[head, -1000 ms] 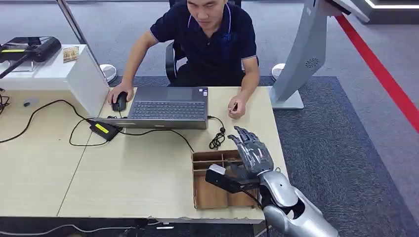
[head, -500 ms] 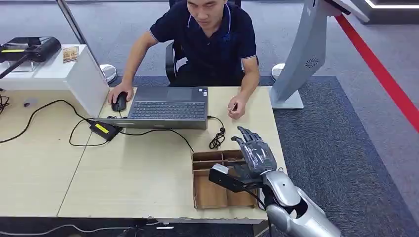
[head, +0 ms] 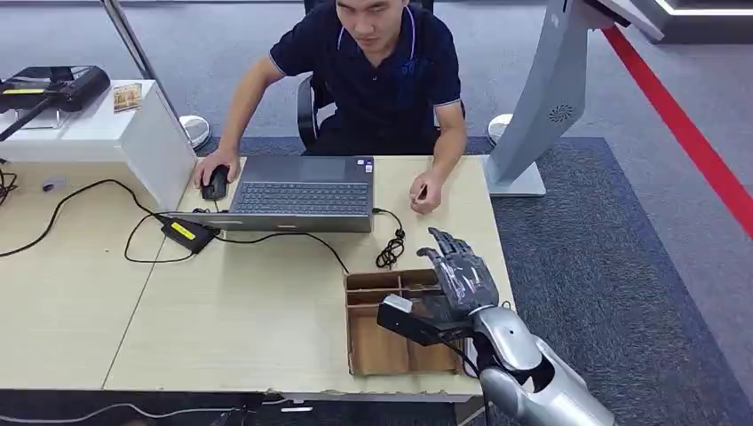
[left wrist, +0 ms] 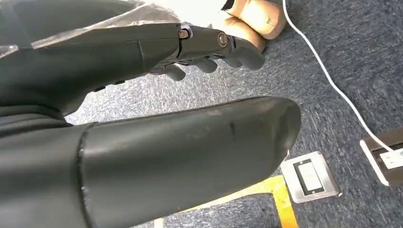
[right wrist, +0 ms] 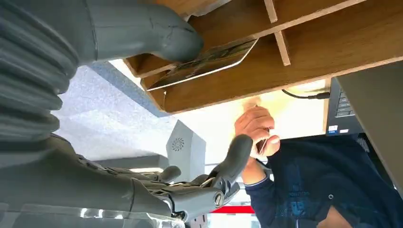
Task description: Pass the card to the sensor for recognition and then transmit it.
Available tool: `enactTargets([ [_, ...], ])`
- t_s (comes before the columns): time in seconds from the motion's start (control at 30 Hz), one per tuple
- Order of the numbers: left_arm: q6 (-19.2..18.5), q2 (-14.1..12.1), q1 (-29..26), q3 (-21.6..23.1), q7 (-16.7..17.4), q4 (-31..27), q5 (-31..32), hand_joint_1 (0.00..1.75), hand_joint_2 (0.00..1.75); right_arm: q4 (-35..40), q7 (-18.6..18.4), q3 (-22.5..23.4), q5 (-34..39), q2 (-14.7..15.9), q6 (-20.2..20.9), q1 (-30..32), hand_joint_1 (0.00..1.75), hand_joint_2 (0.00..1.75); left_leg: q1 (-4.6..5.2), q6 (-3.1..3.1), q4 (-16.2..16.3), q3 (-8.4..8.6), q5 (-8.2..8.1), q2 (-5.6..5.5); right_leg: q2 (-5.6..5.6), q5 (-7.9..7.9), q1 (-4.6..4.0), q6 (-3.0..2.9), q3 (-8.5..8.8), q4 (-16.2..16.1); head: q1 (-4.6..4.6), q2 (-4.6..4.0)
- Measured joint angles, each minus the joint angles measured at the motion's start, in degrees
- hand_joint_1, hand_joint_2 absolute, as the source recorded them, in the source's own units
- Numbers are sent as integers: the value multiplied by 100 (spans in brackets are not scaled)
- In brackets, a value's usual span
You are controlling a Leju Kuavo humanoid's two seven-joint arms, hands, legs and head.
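A card (right wrist: 209,59) with a dark print lies tilted in a compartment of the brown cardboard box (head: 373,351) near the table's front right corner. My right hand (head: 457,275) hovers over the box's right side, fingers spread and stretched toward the person. In the right wrist view the thumb (right wrist: 157,33) of the right hand (right wrist: 95,185) touches the card's edge, while the fingers (right wrist: 233,156) stay well away from it. A black device (head: 53,86) and a small card (head: 127,96) sit on a white box at the far left. My left hand (left wrist: 95,57) hangs over carpet, holding nothing.
A person sits across the table at a laptop (head: 302,191), one hand on a mouse (head: 214,184), the other hand (head: 424,193) resting near my right hand. Cables (head: 389,253) and a power brick (head: 186,233) lie mid-table. A grey kiosk stand (head: 542,98) rises at the right.
My right hand has sunk slightly and shifted a little right, nearer the box. Everything else is as it was.
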State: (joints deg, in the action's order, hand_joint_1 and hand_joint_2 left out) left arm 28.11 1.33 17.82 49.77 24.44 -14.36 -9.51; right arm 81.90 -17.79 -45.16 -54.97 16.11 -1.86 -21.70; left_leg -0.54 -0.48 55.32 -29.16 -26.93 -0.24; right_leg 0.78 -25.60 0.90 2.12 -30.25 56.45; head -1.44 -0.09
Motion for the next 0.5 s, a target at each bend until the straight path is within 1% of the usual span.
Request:
enactTargets([
  [0.03, 0, 0, 0, 0, 0, 0, 0, 0, 0, 0, 0, 2, 0, 0, 0, 0, 77, 175, 0, 0, 0, 0, 0, 0, 0, 0, 0, 0, 0, 0, 0, -2],
  [0.07, 0, -2, 0, 0, 0, 0, 0, 0, 0, 0, 0, 2, 0, 0, 2, 0, 82, 175, 0, 0, 0, 0, 0, 0, 0, 0, 0, 0, 0, 0, 0, 0],
  [0.17, -7, -4, 0, 0, 0, 0, 0, 0, 0, 0, 0, 2, 0, 2, 7, 0, 79, 175, 0, 0, 0, 0, 0, 0, 0, 0, 0, 0, 0, 0, 0, 0],
  [0.33, -7, -9, 0, 0, 0, 0, 0, 0, 0, 0, 0, 4, 2, 4, 9, 0, 79, 175, 0, 0, 0, 0, 0, 0, 0, 0, 0, 0, 0, 0, 0, 0],
  [0.4, -7, -13, 0, 0, 0, 0, 0, 0, 0, 0, 0, 4, 4, 4, 9, 0, 86, 175, 0, 0, 0, 0, 0, 0, 0, 0, 0, 0, 0, 0, 0, 0],
  [0.47, -7, -18, 1, 0, 0, 0, 0, 0, 0, 0, 0, 4, 4, 4, 17, 0, 84, 175, 0, 0, 0, 0, 0, 0, 0, 0, 0, 0, 0, 0, 0, 0],
  [0.5, -7, -22, 1, 0, 0, 0, 0, 0, 0, 0, 0, 4, 4, 7, 17, 0, 94, 175, 0, 0, 0, 0, 0, 0, 0, 0, 0, 0, 0, 0, 0, 0],
])
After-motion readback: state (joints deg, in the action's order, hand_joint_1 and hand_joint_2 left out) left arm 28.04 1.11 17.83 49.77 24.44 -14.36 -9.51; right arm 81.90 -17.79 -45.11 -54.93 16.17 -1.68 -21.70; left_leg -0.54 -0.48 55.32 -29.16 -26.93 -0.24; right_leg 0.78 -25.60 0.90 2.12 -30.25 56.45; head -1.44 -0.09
